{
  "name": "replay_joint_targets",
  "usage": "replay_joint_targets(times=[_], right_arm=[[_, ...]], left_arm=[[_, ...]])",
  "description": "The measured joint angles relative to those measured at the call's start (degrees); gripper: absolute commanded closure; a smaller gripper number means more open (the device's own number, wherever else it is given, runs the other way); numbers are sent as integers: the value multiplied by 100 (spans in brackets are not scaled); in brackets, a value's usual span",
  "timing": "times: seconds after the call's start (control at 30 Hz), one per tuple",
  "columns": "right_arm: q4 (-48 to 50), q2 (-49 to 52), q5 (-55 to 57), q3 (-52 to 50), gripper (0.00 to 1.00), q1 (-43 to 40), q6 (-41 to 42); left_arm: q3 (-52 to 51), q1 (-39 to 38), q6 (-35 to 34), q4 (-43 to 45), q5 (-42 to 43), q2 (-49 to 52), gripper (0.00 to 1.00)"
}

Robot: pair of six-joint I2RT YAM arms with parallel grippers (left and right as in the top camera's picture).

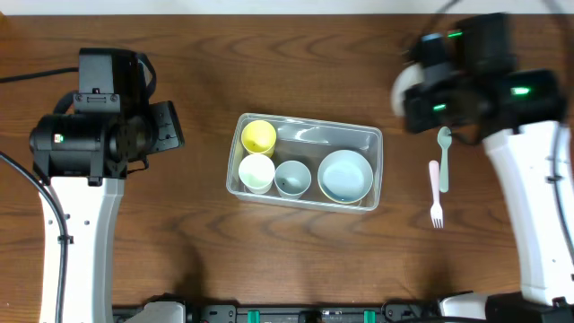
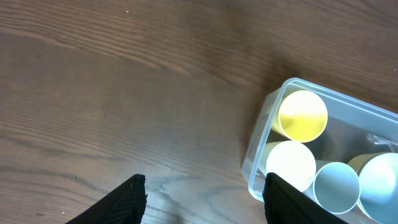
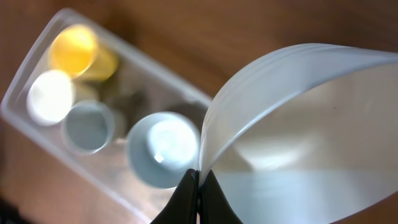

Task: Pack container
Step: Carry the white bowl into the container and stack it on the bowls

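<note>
The clear container (image 1: 334,133) stands mid-table and holds a yellow cup (image 1: 258,136), a white cup (image 1: 256,171), a grey-blue cup (image 1: 292,178) and a pale blue bowl (image 1: 345,175). My right gripper (image 3: 199,180) is shut on the rim of a white bowl (image 3: 305,124) and holds it in the air to the right of the container (image 3: 25,99); the bowl also shows in the overhead view (image 1: 401,90). My left gripper (image 2: 205,182) is open and empty over bare table, left of the container (image 2: 256,146).
A green spoon (image 1: 443,151) and a pink fork (image 1: 436,193) lie on the wood to the right of the container, below my right arm. The wooden table (image 1: 179,233) surrounds everything.
</note>
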Motion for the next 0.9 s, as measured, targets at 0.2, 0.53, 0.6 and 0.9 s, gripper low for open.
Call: replay_joint_targets(times=[0.2,0.53,0.6,0.9], right_arm=[[-39,435,151,-254,99,1241,52],[-20,1204,284,-820,99,2094,195],[-22,1276,291,-866,96,2159,208],[-76,1287,367,-872,78,2192,225]], left_arm=[[0,0,2,-11,0,0,39],[0,0,2,-24,0,0,39],[0,0,2,-24,0,0,39],[0,0,2,-24,0,0,39]])
